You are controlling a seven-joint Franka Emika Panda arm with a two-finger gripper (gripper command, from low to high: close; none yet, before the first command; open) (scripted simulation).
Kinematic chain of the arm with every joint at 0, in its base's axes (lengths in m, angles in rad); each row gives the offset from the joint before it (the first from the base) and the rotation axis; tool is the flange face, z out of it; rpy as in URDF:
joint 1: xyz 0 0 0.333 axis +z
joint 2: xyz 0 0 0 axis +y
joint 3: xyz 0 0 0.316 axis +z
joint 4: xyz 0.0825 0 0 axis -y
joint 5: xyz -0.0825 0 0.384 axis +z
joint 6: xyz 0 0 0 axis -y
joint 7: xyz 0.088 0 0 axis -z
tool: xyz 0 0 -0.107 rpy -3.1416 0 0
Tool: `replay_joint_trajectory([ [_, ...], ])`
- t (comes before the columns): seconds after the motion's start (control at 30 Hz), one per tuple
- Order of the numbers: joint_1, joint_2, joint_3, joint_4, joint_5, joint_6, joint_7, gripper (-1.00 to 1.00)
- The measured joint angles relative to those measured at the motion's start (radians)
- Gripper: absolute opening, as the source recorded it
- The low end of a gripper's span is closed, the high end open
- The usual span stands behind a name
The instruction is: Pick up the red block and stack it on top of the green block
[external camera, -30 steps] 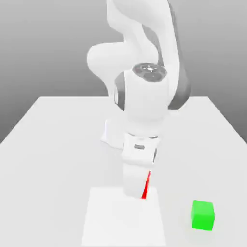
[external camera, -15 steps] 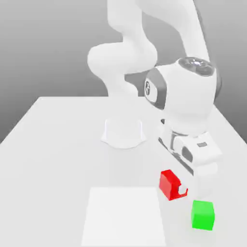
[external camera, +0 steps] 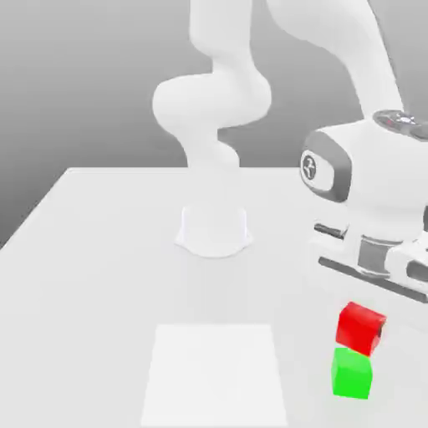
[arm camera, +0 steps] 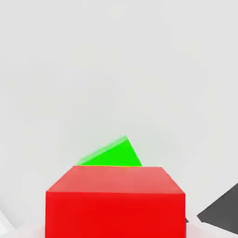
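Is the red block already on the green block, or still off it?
Off, it seems: the gripper holds the red block turned askew just above the green block.

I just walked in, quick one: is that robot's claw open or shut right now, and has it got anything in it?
Gripper: closed on the red block, carrying it just above the green block.

red block (external camera: 360, 327) just above green block (external camera: 351, 374)
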Motion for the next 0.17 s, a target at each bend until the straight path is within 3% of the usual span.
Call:
replay_joint_trajectory([
  [0.03,-0.002,0.023,0.001,0.001,0.004,0.021,-0.003,-1.00],
  [0.07,-0.003,0.042,0.002,0.001,0.007,0.036,-0.005,1.00],
  [0.17,-0.003,0.042,0.002,0.001,0.007,0.036,-0.005,1.00],
])
